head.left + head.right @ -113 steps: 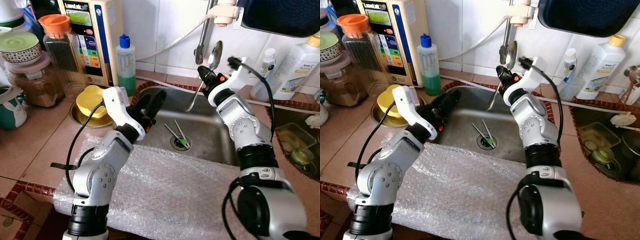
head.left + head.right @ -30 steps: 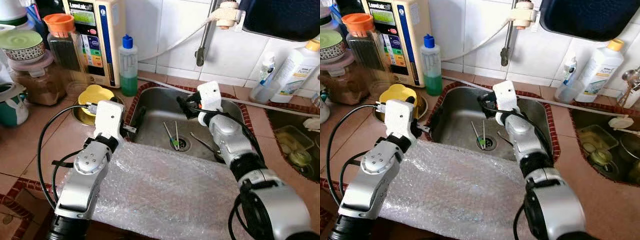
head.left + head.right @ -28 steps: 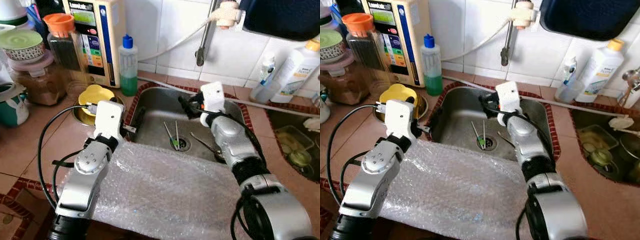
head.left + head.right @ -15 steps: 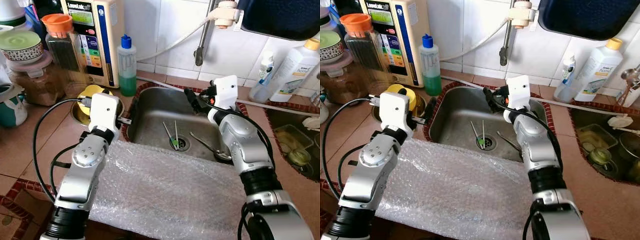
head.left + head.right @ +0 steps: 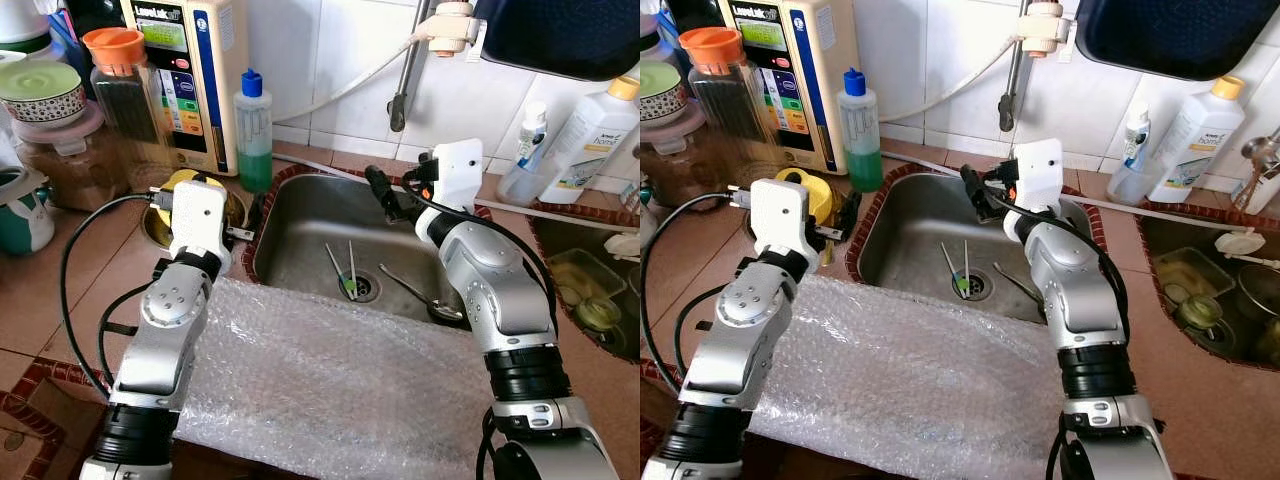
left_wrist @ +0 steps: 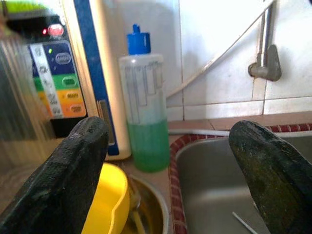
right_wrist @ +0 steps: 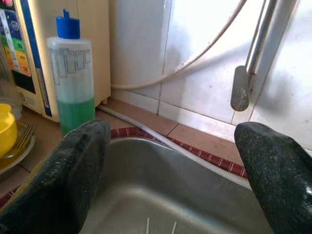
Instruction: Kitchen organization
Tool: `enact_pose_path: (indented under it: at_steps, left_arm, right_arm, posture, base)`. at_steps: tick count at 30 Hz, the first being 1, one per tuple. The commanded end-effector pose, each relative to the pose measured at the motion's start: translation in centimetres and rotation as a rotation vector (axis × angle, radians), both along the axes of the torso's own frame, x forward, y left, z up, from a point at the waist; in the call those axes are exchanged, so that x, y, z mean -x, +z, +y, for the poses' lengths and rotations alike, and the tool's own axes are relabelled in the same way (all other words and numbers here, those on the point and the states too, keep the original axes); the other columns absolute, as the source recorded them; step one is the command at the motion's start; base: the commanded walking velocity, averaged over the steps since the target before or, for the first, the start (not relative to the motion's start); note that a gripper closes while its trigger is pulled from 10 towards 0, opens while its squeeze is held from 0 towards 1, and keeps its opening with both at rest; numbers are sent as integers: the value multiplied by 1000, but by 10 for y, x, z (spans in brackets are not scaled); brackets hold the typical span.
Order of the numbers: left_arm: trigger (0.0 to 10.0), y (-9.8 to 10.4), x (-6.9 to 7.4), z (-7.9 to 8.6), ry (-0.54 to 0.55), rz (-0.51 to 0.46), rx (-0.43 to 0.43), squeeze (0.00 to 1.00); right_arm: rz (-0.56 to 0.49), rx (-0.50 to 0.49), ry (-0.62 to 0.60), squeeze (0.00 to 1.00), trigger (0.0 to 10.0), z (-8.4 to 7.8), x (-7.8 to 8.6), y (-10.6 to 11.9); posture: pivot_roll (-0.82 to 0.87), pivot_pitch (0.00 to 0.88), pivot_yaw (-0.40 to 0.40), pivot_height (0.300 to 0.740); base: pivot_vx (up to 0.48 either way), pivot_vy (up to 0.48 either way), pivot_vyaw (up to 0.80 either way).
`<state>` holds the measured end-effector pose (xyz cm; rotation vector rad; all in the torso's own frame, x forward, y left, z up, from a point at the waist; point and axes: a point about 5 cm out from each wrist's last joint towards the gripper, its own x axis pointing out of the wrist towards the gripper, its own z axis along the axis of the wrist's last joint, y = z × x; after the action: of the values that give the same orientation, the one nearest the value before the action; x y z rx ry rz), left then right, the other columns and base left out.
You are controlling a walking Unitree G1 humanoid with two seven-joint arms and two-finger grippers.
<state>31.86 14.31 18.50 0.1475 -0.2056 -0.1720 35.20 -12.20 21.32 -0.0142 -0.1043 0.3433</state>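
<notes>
A steel spoon (image 5: 420,297) lies on the floor of the steel sink (image 5: 300,240), right of the drain. Two chopsticks (image 5: 345,270) lie beside the drain. My right gripper (image 5: 385,195) hangs above the sink's back edge, open, with nothing between its fingers (image 7: 63,180). My left gripper (image 5: 255,213) hovers at the sink's left rim, next to the yellow bowl (image 5: 190,190). It is open and empty too, as its fingers (image 6: 58,185) show in the left wrist view.
Bubble wrap (image 5: 320,390) covers the counter in front of the sink. A green soap bottle (image 5: 252,130), a water purifier (image 5: 185,70) and jars (image 5: 120,80) stand at the back left. A tap pipe (image 5: 405,80) hangs over the sink. White bottles (image 5: 590,130) and a second basin (image 5: 590,290) are on the right.
The spoon that my right gripper held up 3.8 s ago now lies in the sink. That gripper is still near the sink's rear edge. My left gripper has drawn left to the rim.
</notes>
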Motion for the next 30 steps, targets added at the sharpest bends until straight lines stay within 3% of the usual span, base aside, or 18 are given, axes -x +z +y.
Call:
enact_pose_path:
  at_steps: [1, 17, 30]
  left_arm:
    - [10000, 3, -3, -3, -16, -9, -11, 0]
    - [10000, 9, -7, -1, -54, -17, -59, 0]
    - [10000, 12, -7, 6, -30, -27, -57, 0]
  right_arm:
    - [0, -22, -13, 0, 10000, -1, 3, 2]
    - [19, -60, -37, 0, 10000, 6, 10, 1]
    - [34, -72, -26, 0, 10000, 11, 12, -4]
  posture:
    - [-7, 35, 12, 740]
    - [12, 70, 69, 740]
    - [55, 65, 66, 740]
  base:
    - [0, 0, 0]
    - [0, 0, 0]
    - [0, 0, 0]
